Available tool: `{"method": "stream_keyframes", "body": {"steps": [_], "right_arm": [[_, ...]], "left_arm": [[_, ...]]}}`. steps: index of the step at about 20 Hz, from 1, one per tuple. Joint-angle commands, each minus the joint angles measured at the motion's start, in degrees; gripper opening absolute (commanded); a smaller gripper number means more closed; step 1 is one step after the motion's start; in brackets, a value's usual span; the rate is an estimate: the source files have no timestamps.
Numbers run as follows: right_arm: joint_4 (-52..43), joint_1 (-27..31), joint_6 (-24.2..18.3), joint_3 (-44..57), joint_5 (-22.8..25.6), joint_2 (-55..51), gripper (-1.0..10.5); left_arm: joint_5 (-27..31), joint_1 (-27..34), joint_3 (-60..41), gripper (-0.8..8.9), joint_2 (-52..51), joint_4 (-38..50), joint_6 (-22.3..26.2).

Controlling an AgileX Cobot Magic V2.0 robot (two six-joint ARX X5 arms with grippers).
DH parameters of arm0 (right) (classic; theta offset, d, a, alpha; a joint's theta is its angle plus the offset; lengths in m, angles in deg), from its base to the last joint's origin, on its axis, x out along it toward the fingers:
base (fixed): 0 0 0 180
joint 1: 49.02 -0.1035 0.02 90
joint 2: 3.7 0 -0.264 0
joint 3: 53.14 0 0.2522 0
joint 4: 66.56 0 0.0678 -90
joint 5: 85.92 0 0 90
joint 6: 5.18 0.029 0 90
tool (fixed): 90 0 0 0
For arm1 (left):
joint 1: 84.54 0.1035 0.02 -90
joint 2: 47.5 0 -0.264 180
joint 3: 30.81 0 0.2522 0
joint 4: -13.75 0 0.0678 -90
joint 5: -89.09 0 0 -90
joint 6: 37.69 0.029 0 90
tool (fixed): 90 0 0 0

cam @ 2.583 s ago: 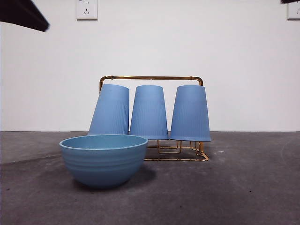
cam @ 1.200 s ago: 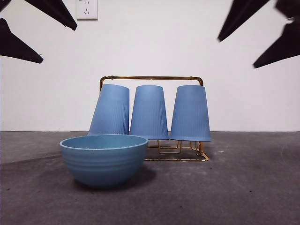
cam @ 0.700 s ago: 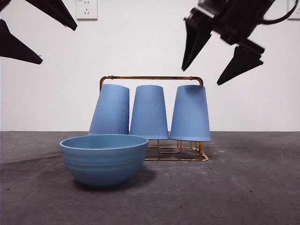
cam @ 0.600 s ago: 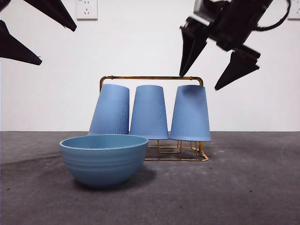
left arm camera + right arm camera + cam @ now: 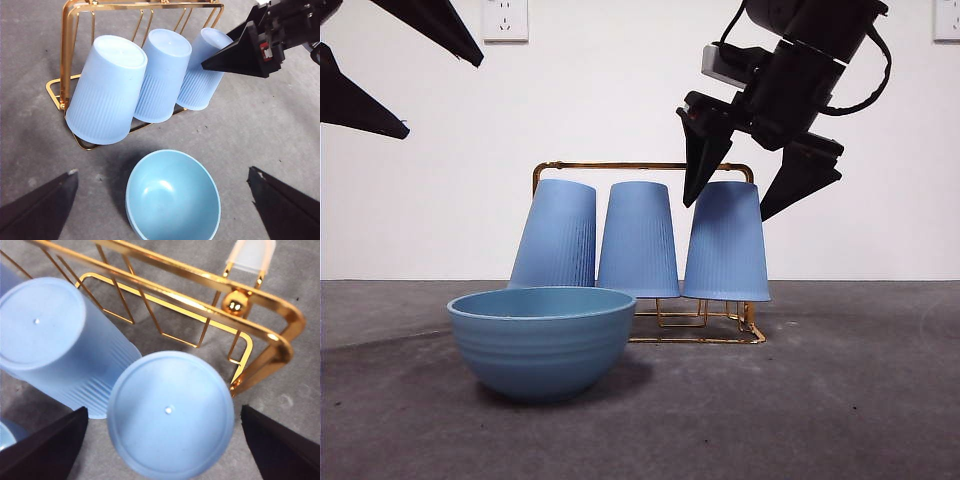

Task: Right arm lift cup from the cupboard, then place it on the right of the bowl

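The grey worktop [image 5: 840,400] carries everything, and no brand, label or writing can be read on any item. The right arm [image 5: 810,60] reaches in from the upper right, its right gripper [image 5: 750,200] spread wide with one finger either side of the top of the cup [image 5: 725,245], holding nothing. That cup sits upside down at the right end of the rack [image 5: 645,167], toward the back edge of the worktop, with two more cups [image 5: 638,240] beside it, the leftmost one leaning. The bowl [image 5: 541,340] stands nearer the front edge, left of centre, just ahead of the rack. The left gripper [image 5: 165,210] hangs wide open and empty above the bowl.
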Motion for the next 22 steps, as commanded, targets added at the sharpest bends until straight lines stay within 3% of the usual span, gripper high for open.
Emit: {"method": "stream_keyframes", "body": {"steps": [1,6,13,22], "right_arm": [[-0.7,-0.4,-0.4,-1.3,0.3,1.3,4.2],[-1.0,-0.4,-0.2,-1.3,1.4,2.0,2.8],[0.0,-0.3,0.4,-1.7,1.5,0.2,2.7],[1.1,-0.3,0.6,-1.7,1.8,-11.8,2.7]], "left_arm": [[-0.4,-0.3,0.9,5.62,0.5,0.4,-0.1],[-0.4,-0.3,0.9,5.62,0.5,0.4,-0.1],[-0.4,-0.3,0.9,5.62,0.5,0.4,-0.1],[-0.4,-0.4,0.9,5.62,0.6,-0.2,-0.1]]}}
